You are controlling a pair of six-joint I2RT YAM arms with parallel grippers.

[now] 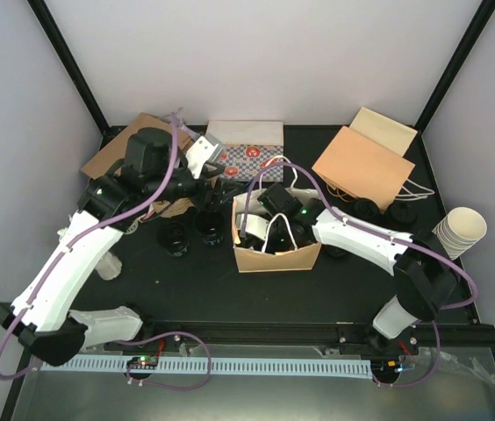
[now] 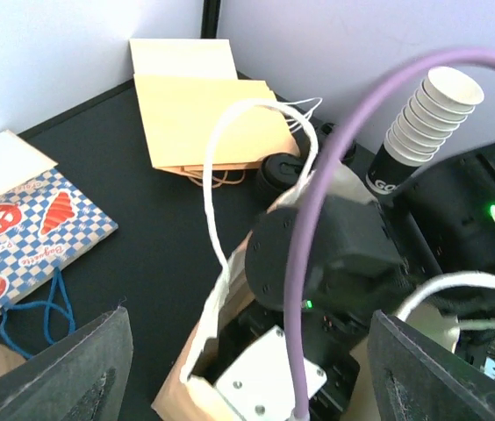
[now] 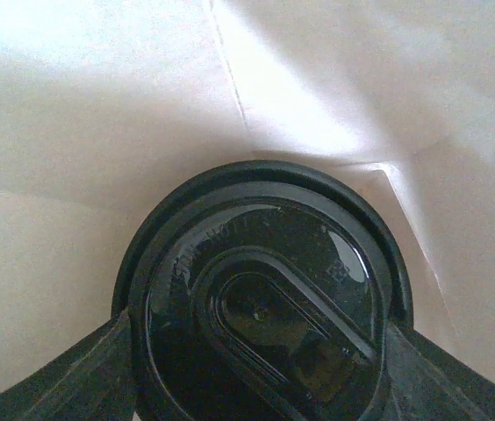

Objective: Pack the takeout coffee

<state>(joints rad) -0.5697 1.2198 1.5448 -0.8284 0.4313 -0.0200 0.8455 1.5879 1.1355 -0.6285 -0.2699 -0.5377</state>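
**A:** Deep inside the brown bag [image 1: 278, 259] with the right tool [image 3: 261, 324], and clamped, by the look of it, on a takeout coffee [image 3: 261, 298], with fingers [image 3: 63, 377] hard against both sides of the black lid.

**B:** Standing upright as well, long axis running straight along the reach, lid square to the wrist view. Walled in by pale bag paper all round.

**A:** So, dead ahead of the tool, not off to either side. Probably calls for nothing more than letting go and backing out along the same line.

**B:** Can't tell whether down on the bag floor yet. Hidden beneath the lid.

**A:** Over to the left tool [image 2: 247, 316]: spread wide, gripping nothing, hovering just beside the bag's far-left corner and looking across it.

**B:** Nearer than the right to two loose coffees [image 1: 175, 239] on the surface [image 1: 195, 294], left of the bag. Spotted two more coffees [image 1: 366, 208] right of the bag, on the right arm's side.

**A:** Anything to read?

**B:** Raised lettering on the lid, too fine to make out. White letters on the black piece [image 2: 386, 171] at the foot of the cream cup stack [image 2: 432, 114]: "GO", then cut off. On the blue-check bag [image 2: 28, 237], a script line, not legible, beside red doughnut and pizza-slice pictures.
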